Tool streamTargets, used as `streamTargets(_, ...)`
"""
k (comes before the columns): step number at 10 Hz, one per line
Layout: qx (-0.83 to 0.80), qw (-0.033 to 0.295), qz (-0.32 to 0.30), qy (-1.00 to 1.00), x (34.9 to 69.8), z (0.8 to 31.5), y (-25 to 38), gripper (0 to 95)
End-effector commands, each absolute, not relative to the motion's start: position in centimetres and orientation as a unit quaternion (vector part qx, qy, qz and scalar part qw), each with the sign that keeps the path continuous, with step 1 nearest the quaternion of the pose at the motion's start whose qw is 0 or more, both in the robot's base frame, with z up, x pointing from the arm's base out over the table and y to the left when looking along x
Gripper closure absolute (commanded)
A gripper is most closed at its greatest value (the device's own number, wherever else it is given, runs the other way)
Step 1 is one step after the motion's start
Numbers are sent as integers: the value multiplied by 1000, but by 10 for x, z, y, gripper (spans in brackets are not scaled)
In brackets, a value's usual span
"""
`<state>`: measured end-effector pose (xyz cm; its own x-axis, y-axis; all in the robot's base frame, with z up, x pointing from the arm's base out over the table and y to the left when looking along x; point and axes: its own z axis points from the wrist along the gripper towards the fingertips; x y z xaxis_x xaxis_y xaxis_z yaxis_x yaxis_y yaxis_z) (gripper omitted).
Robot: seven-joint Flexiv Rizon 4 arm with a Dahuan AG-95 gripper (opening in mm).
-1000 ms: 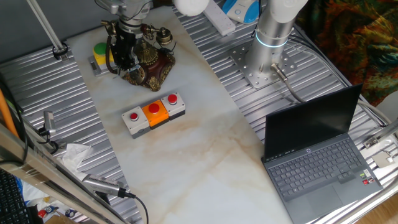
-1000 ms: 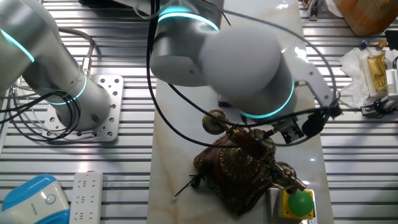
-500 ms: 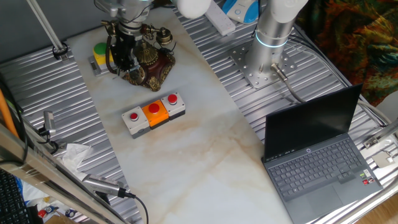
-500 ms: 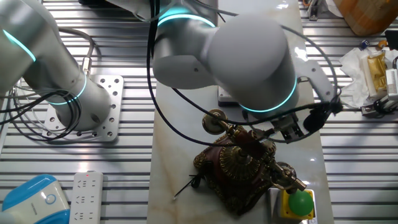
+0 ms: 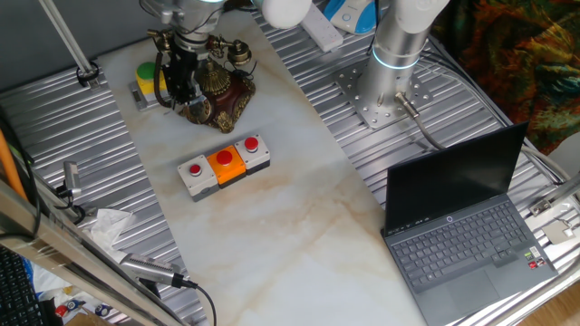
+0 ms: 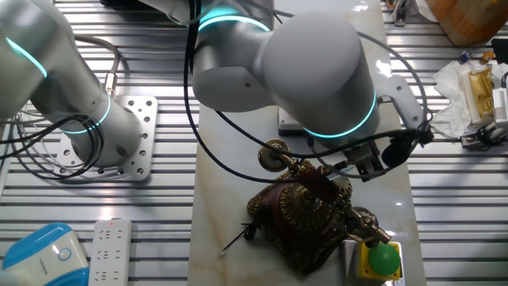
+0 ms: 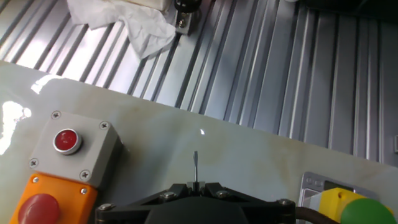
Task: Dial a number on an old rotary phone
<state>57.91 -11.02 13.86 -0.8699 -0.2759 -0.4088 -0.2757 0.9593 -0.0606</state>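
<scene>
Marble-patterned tabletop (image 5: pixel 272 217) runs down the middle of what we see, flanked on both long sides by ribbed metal panels (image 5: pixel 72 127). An open laptop (image 5: pixel 462 231) sits at the near right corner, and crumpled white tissue (image 5: pixel 107 222) lies on the left panel. We find the old rotary phone (image 5: pixel 222 91) near the far left corner of the marble, its handset resting across the cradle, with a yellow box carrying a green button (image 5: pixel 144 74) just beside it toward the left edge. A grey and orange box with red buttons (image 5: pixel 224 166) sits closer to the middle. The gripper (image 5: pixel 178 86) hangs over the phone's left side; its fingers are closed. The arm's base (image 5: pixel 385 95) is bolted to the right panel at the far edge.
</scene>
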Motion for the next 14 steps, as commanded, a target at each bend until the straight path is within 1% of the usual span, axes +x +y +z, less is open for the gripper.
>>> streamTargets(1, -138, 211, 0, 968, 579, 139, -110, 950)
streamTargets(6, -137, 207, -3, 969, 579, 138, -110, 950)
streamTargets(10, -128, 197, -11, 972, 579, 138, -110, 950)
streamTargets(14, -114, 190, -33, 975, 579, 137, -108, 950)
